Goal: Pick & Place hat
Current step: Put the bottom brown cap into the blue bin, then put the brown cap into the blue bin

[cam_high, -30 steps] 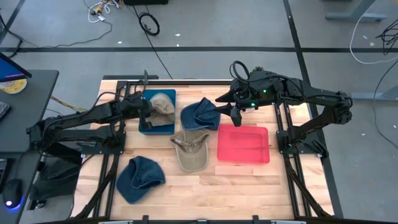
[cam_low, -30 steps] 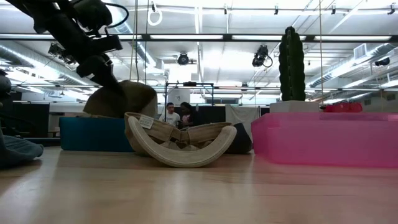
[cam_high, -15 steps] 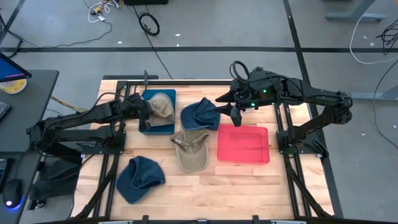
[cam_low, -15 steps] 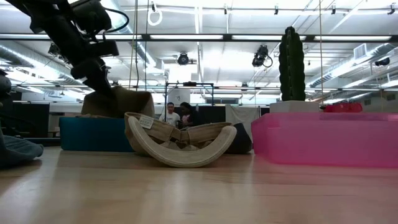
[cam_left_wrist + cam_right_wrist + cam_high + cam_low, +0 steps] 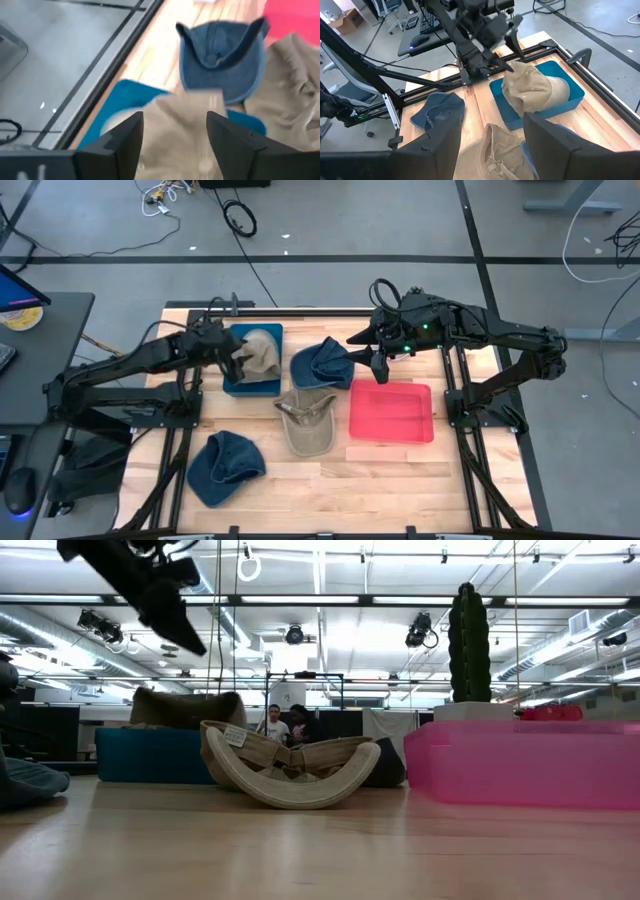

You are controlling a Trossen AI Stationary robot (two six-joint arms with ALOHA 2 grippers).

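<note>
A tan hat lies crown up in the blue bin at the table's far left, and bulges over the bin's rim. My left gripper hangs open just above the hat's left side and clear of it. Its two fingers frame the hat from above. My right gripper waits open in the air at the far middle, between a blue hat and the pink tray, and looks across at the bin.
A blue hat lies right of the bin. An upturned tan hat rocks on its crown at mid-table. Another blue hat sits near left. The pink tray stands right of centre. Bare wood runs along the near edge.
My left gripper has opened, let go of the tan hat and risen clear above it. The hat's top, which was bunched up under the fingers, has sunk and flattened into the blue bin.
</note>
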